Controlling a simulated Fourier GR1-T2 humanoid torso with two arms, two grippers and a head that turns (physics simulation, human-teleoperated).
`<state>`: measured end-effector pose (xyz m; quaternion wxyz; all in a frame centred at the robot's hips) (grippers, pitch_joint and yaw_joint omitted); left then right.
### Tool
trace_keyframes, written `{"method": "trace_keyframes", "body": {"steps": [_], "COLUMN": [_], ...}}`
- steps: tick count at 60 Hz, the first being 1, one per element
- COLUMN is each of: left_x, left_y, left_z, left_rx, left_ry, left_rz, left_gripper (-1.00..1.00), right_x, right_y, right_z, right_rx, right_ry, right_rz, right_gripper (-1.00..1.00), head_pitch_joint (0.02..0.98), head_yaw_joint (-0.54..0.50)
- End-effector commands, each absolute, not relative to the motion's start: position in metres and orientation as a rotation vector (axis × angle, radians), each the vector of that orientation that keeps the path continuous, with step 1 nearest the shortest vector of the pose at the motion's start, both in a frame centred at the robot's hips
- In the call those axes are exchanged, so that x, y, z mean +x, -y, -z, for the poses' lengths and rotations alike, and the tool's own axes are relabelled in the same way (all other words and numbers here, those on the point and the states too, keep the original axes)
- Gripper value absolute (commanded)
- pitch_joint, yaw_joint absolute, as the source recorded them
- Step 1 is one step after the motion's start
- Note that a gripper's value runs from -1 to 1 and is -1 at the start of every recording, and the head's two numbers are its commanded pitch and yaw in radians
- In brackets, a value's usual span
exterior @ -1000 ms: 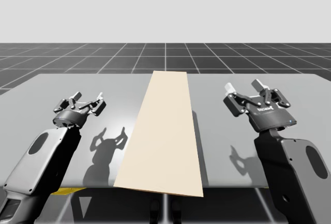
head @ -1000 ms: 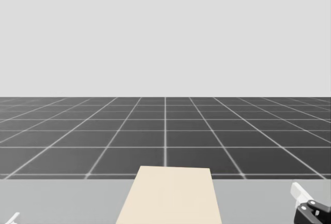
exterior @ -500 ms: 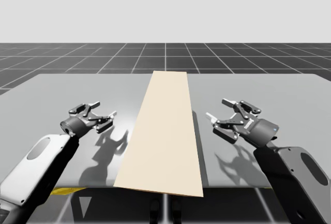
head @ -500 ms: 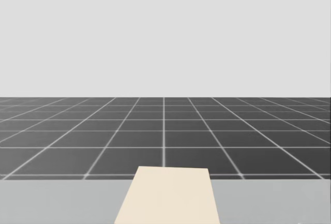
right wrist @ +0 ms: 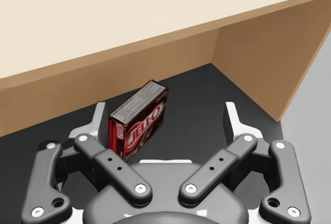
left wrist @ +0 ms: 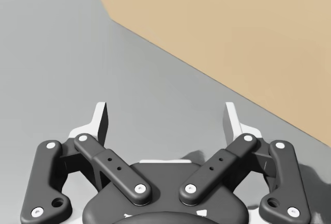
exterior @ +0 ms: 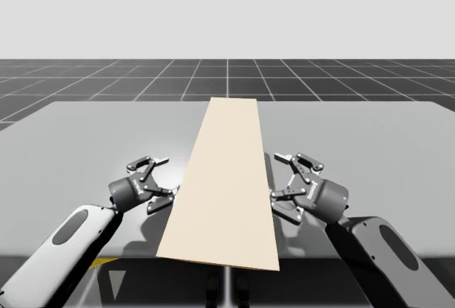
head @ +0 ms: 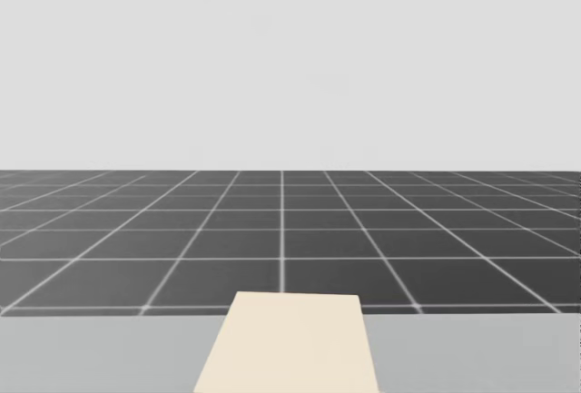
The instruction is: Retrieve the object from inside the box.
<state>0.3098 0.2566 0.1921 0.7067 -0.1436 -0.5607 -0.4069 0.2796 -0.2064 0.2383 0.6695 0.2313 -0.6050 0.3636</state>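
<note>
Both arms are coming lower and inward, so my left gripper (exterior: 162, 178) and right gripper (exterior: 279, 178), both open, are now flanking the tan box (exterior: 224, 180) at lower centre. The small red box (right wrist: 138, 123) is standing inside, just ahead of my right gripper, so reaching in is becoming possible.

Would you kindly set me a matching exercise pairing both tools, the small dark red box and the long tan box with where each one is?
1 left tool
2 right tool
3 dark red box
4 tan box

A standing inside the tan box
B lengthwise down the middle of the table
C open, beside the tan box's closed wall
D open, at the tan box's open side

Pairs: 1-C, 2-D, 3-A, 4-B
</note>
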Motion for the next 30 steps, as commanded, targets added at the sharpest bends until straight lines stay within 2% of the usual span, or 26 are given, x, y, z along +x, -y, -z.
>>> {"method": "trace_keyframes", "body": {"steps": [1, 12, 25, 30], "left_x": [0.302, 0.302, 0.301, 0.3], "left_y": [-0.244, -0.241, -0.24, -0.239], "left_z": [-0.188, -0.185, -0.184, -0.184], "left_rx": [-0.332, -0.322, -0.314, -0.313], "left_ry": [1.227, 1.218, 1.221, 1.221], "left_rz": [0.954, 0.97, 0.988, 0.993], "left_gripper": [-1.0, -1.0, -1.0, -1.0], "right_x": [0.277, 0.284, 0.301, 0.306], "right_y": [0.186, 0.155, 0.144, 0.137], "right_z": [-0.232, -0.215, -0.186, -0.176], "right_rx": [0.587, 0.602, 0.567, 0.567], "right_ry": [1.374, 1.337, 1.318, 1.285], "right_rz": [-0.753, -0.712, -0.633, -0.619], "right_gripper": [-1.0, -1.0, -1.0, -1.0], "head_pitch_joint": [0.156, 0.157, 0.171, 0.174], "head_yaw_joint": [-0.02, -0.04, -0.04, -0.04]}}
